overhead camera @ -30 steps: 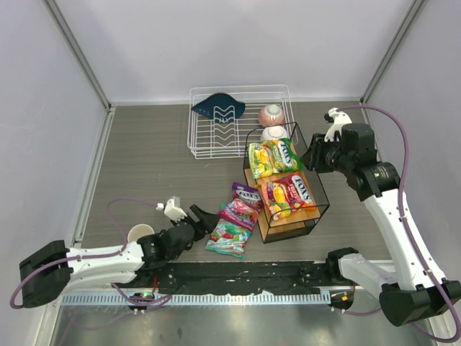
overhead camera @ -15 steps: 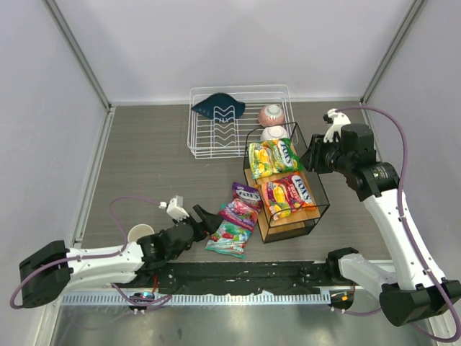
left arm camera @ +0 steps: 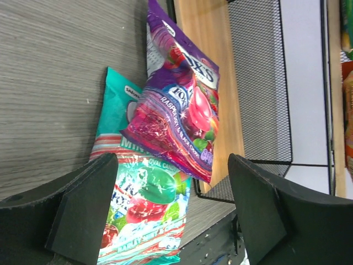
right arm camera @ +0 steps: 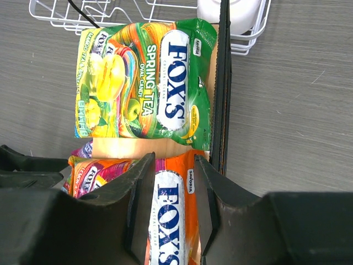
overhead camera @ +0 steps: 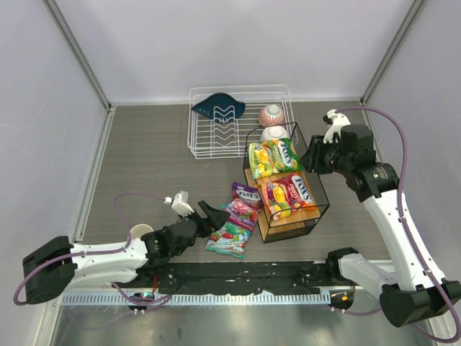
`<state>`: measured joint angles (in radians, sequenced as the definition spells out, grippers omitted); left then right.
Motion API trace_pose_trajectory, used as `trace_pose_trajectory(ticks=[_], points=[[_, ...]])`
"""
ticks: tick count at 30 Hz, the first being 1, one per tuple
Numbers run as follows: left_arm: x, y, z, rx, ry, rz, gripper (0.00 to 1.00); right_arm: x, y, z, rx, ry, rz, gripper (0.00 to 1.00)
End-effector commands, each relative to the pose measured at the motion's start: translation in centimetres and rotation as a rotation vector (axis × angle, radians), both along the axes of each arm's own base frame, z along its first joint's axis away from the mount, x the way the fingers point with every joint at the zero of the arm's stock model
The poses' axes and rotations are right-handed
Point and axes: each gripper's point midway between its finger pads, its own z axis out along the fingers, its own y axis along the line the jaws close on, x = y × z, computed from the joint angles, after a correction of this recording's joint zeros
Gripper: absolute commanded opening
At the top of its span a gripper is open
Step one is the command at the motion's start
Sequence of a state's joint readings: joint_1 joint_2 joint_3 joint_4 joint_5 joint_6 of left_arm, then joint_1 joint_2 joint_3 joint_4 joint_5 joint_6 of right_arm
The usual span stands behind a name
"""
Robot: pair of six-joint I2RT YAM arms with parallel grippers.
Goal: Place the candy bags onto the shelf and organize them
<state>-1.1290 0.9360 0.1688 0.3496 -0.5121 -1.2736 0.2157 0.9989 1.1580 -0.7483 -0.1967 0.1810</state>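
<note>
The shelf [overhead camera: 311, 213] is a black wire frame with a tan board [left arm camera: 205, 61]. On the board lie the green bag [overhead camera: 272, 157], also in the right wrist view [right arm camera: 143, 83], and the orange-red bag [overhead camera: 289, 194], also in the right wrist view [right arm camera: 172, 221]. The purple bag [overhead camera: 243, 205] lies on the table left of the shelf, overlapping the teal bag [overhead camera: 229, 238]. My left gripper [overhead camera: 210, 218] is open, low and close beside them; its view shows the purple bag [left arm camera: 179, 110] over the teal bag [left arm camera: 144, 215]. My right gripper [overhead camera: 312, 160] is open and empty above the shelf's right side.
A white wire dish rack [overhead camera: 238, 126] stands behind the shelf with a dark blue item [overhead camera: 217, 106], a pink bowl [overhead camera: 271, 114] and a white bowl [overhead camera: 274, 133]. A paper cup [overhead camera: 139, 233] stands by the left arm.
My left gripper has moved forward and right, closer to the purple and teal bags. The right arm has not moved.
</note>
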Motion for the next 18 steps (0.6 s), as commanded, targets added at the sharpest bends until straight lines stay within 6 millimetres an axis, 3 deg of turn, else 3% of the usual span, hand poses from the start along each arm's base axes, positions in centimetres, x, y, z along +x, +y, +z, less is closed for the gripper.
trace_pose_trajectory(ticks=[1, 11, 18], points=[[0.9, -0.3, 2.3, -0.037, -0.053, 0.027, 0.86, 0.0, -0.2, 0.2, -0.016, -0.025, 0.003, 0.40], [0.7, -1.9, 1.6, -0.063, -0.021, -0.010, 0.85, -0.1, -0.3, 0.2, -0.022, -0.028, 0.001, 0.40], [0.9, -2.8, 2.1, -0.101, -0.031, -0.022, 0.84, -0.1, -0.5, -0.2, -0.031, -0.019, -0.003, 0.40]])
